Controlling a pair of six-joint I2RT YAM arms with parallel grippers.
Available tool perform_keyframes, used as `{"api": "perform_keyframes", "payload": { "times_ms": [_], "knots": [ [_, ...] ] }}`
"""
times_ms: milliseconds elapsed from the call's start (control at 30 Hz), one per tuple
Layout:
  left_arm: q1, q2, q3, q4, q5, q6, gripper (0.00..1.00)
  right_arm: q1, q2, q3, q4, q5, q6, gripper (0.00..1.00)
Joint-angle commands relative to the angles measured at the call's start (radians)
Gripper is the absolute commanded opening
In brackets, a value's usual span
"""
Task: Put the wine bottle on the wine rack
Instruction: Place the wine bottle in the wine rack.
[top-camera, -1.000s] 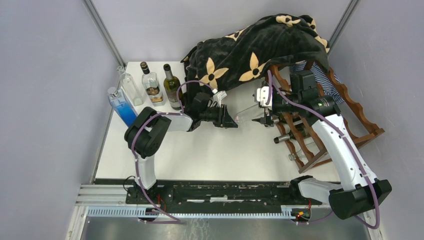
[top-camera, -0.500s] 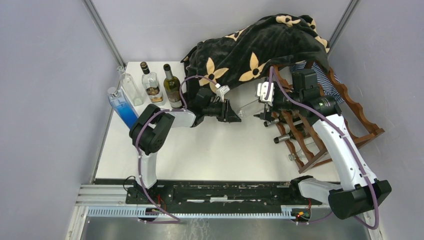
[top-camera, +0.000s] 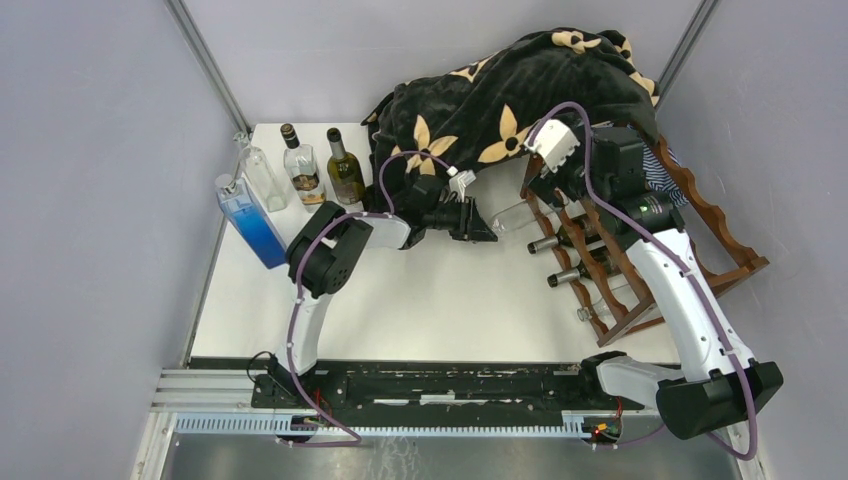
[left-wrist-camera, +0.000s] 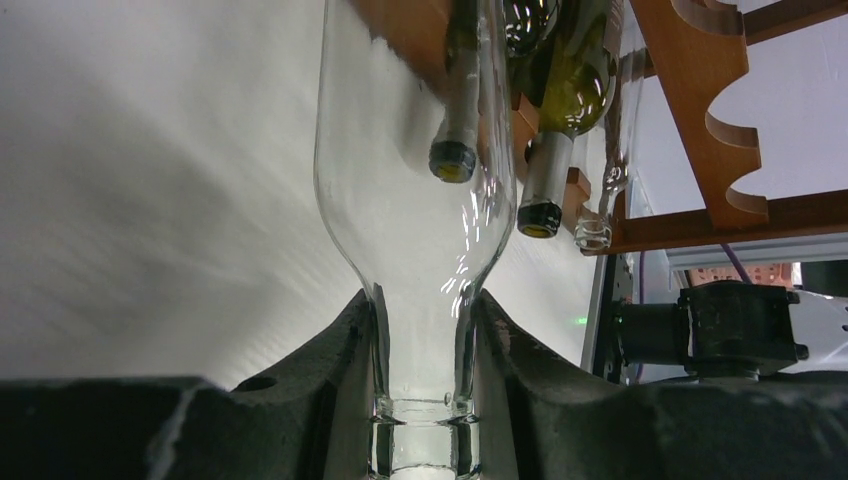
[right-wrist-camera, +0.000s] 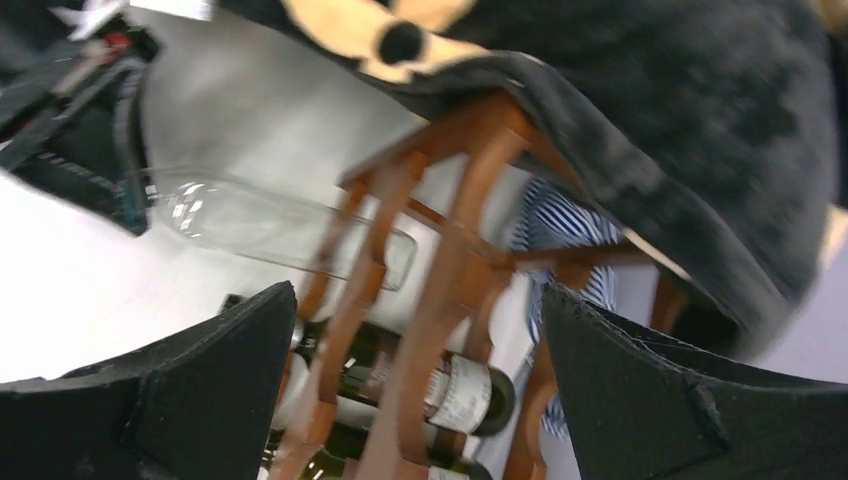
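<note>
**A:** What do I have at the table's (top-camera: 440, 310) far left corner?

**B:** Four upright bottles: a blue bottle (top-camera: 252, 222), a clear flask (top-camera: 262, 176), a clear labelled bottle and a dark bottle (top-camera: 345, 170) in a row.

**A:** And my left gripper (left-wrist-camera: 420, 320)?

**B:** It is clamped on the neck of the clear wine bottle (left-wrist-camera: 410, 190). The bottle lies roughly level above the table's middle, with its base reaching in among the rails at the left end of the wine rack (top-camera: 705, 215).

**A:** My right gripper (right-wrist-camera: 418, 300)?

**B:** It hangs over the rack by the table's right edge, jaws spread wide and holding nothing. Other bottles lie in the lower tiers, and a black flowered blanket (top-camera: 520, 90) drapes the rack's far end.
</note>
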Motion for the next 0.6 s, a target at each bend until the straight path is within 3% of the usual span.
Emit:
{"api": "perform_keyframes", "payload": {
  "times_ms": [0,133,300,400,567],
  "knots": [
    [-0.011,0.016,0.09,0.166,0.033,-0.053,0.02,-0.013,-0.014,0.002,0.117,0.283,0.127,0.98],
    [-0.012,0.038,0.114,0.192,0.034,-0.072,0.02,-0.062,0.033,-0.019,0.115,0.269,0.179,0.91],
    [-0.013,0.055,0.132,0.212,0.039,-0.078,0.02,-0.173,0.125,0.048,0.059,0.04,0.218,0.78],
    [-0.013,0.068,0.147,0.22,0.041,-0.082,0.02,-0.206,0.181,0.09,0.02,-0.062,0.223,0.73],
    [-0.018,0.089,0.167,0.23,0.034,-0.089,0.02,-0.24,0.247,0.139,-0.043,-0.227,0.218,0.57]
  ]
}}
